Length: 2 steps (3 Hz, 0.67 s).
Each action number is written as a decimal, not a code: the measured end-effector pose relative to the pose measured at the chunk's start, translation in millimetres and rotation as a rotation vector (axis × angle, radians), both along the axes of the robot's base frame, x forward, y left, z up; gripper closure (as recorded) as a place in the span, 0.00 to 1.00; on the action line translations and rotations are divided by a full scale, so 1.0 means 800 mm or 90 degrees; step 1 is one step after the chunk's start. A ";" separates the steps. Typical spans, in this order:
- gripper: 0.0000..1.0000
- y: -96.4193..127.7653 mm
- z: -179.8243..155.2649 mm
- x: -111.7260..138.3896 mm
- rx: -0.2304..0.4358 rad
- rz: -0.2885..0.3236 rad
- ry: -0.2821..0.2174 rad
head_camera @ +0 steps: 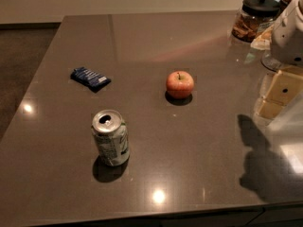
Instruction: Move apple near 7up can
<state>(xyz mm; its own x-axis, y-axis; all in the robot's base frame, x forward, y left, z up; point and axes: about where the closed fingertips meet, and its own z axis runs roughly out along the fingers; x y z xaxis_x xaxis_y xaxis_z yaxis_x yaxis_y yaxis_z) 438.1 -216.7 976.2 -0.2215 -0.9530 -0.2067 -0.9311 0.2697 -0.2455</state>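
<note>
Pale cream gripper (280,97) sits at the right edge above the dark grey counter (199,145); can't tell its opening or any hold. Small round red-orange apple (180,84) rests well apart to its left. Dented silver-topped white-green 7up can (110,137) stands upright, top open, farther left and nearer. Flat blue snack packet (90,78) lies farthest left. Black-lidded glass jar (257,17) behind the gripper holds brown snacks.

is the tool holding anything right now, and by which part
Can't tell whether it holds anything, or by which part. The tool hangs at the right edge, apart from the apple and the can, which both rest on the table.
</note>
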 end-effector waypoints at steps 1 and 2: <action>0.00 0.000 0.000 0.000 0.000 0.000 0.000; 0.00 0.022 -0.001 0.025 0.031 0.011 -0.012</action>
